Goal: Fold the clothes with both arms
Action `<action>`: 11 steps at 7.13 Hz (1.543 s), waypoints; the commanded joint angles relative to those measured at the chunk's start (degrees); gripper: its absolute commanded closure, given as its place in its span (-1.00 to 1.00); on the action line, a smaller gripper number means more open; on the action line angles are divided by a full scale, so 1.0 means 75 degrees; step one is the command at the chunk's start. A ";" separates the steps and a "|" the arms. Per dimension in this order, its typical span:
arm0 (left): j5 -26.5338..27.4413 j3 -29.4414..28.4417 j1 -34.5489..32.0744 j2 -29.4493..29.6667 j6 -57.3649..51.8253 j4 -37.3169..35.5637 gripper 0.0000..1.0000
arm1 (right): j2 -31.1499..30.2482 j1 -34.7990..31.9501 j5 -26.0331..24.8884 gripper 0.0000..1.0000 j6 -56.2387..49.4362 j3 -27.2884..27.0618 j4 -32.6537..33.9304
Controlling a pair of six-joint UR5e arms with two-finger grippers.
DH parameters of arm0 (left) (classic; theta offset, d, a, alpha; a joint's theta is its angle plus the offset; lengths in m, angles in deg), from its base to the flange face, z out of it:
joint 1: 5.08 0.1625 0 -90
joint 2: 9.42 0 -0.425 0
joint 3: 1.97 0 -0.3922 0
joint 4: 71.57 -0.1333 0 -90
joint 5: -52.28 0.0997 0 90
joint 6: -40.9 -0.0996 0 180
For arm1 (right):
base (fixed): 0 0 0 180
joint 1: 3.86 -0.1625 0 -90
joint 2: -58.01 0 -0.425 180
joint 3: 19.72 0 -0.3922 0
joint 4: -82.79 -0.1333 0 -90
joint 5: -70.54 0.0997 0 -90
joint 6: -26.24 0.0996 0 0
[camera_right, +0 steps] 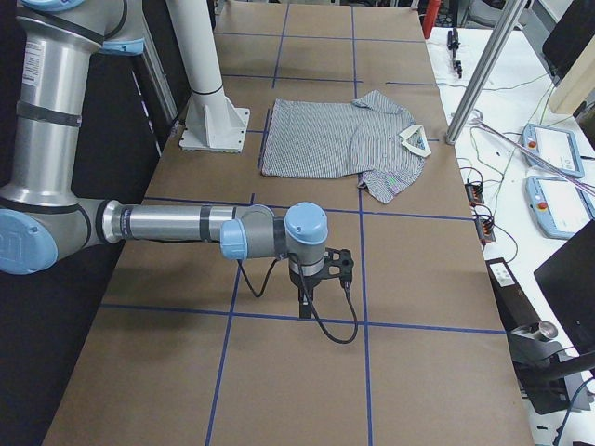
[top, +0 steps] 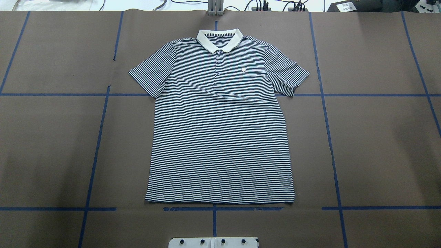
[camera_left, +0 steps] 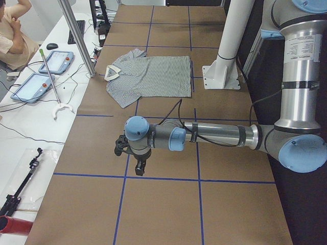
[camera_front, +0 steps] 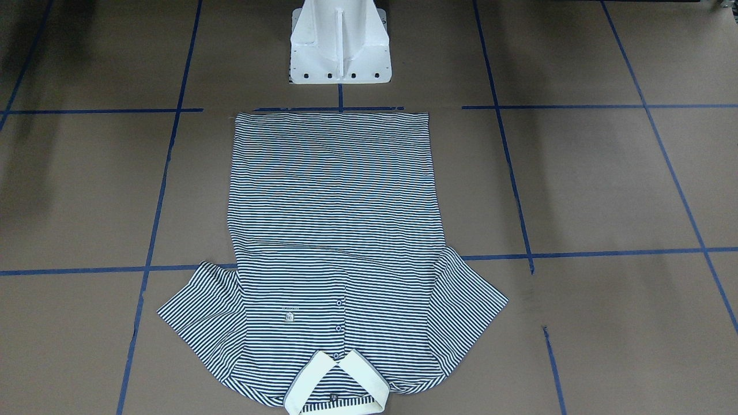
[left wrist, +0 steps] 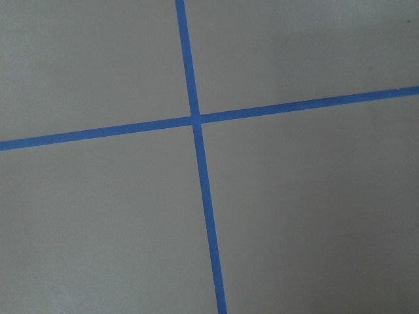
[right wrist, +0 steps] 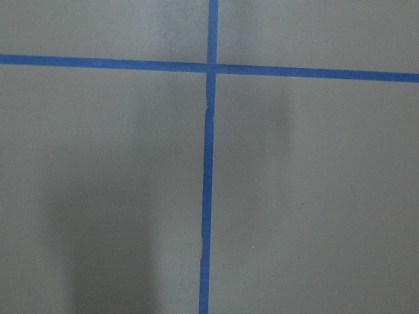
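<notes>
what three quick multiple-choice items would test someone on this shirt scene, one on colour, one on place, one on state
1. The collar of the shirt is
A red
B cream
C navy

2. The hem lies
A over the table's edge
B at the operators' side
C beside the pedestal

3. The shirt is
A spread flat, front up
B folded in half
C rolled into a bundle

Answers:
1 B: the collar is plain cream against the navy-and-white stripes.
2 C: in the overhead view the hem runs just in front of the white pedestal, with the collar at the far end.
3 A: both sleeves lie spread out to the sides, no fold shows, and the buttons and logo face up.
</notes>
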 commanded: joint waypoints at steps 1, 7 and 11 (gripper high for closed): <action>0.0078 -0.0087 0.0027 0.0005 0.0007 0.1465 -1.00 | 0.0966 0.0427 -0.0039 -1.00 0.0023 -0.0007 -0.0021; 0.0066 -0.1059 0.0027 0.1409 0.0054 0.4755 -1.00 | 0.2760 0.0872 0.0031 -1.00 0.0977 0.1163 -0.1973; 0.0031 -0.1001 0.0027 0.1505 0.0054 0.4813 -1.00 | 0.4927 0.3447 -0.2199 -0.96 0.6117 0.3140 -0.4364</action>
